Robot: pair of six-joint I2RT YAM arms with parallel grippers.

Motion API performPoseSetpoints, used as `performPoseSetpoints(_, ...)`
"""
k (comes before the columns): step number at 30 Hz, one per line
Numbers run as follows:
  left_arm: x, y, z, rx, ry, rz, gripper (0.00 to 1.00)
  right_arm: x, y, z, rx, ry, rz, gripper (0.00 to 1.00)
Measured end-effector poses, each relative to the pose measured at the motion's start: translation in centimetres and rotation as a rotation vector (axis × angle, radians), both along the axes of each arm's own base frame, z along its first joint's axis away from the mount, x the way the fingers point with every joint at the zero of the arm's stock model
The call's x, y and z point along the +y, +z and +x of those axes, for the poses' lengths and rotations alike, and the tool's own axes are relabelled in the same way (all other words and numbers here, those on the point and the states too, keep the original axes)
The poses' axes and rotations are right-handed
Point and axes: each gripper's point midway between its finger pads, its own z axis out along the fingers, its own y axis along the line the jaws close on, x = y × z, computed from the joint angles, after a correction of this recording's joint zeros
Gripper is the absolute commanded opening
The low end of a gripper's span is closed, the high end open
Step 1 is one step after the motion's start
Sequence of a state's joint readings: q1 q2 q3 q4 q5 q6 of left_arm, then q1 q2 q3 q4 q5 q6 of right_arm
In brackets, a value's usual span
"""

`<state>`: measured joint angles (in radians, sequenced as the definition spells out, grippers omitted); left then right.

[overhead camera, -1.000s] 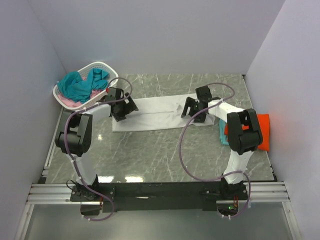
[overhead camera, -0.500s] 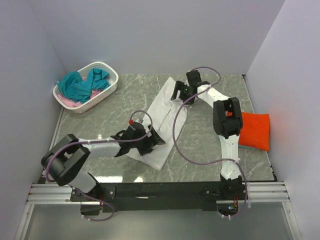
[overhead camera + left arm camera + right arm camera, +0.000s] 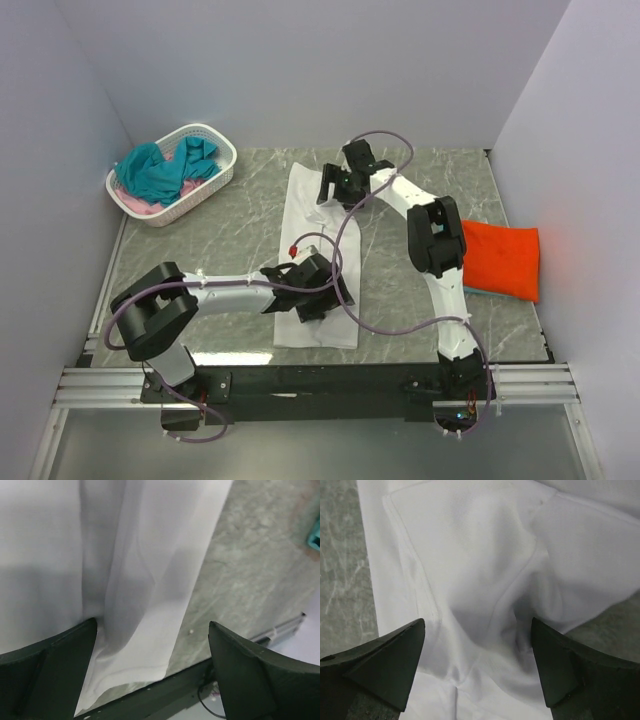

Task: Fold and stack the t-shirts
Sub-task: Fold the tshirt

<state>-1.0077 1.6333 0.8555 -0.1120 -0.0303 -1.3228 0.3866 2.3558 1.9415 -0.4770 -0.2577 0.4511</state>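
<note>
- one white t-shirt (image 3: 318, 225), top view: a long flat folded strip running from 12 to 6 o'clock down the middle of the grey marble table (image 3: 230, 235), with pale walls around.
- one orange-red t-shirt (image 3: 503, 260) lies folded at 3 o'clock; one white basket (image 3: 210, 188) at 10 o'clock holds teal t-shirts (image 3: 160, 172), number unclear, and a pink one (image 3: 135, 203).
- left wrist: left gripper (image 3: 152, 625) spread wide over the strip's edge, gripping nothing.
- right wrist: right gripper (image 3: 477, 622) equally wide above rumpled white cloth, empty.
</note>
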Motion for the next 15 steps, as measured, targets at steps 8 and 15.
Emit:
performPoseSetpoints(8,3.1,0.4,0.4,-0.036,0.048,0.159,0.99,-3.6,5.1,-1.4,-0.031,-0.075,-0.132,0.93)
performPoseSetpoints(15,3.9,3.4,0.7,-0.106,0.053,0.182,0.99,-5.8,18.0,-3.3,-0.266,-0.141,-0.088,0.94)
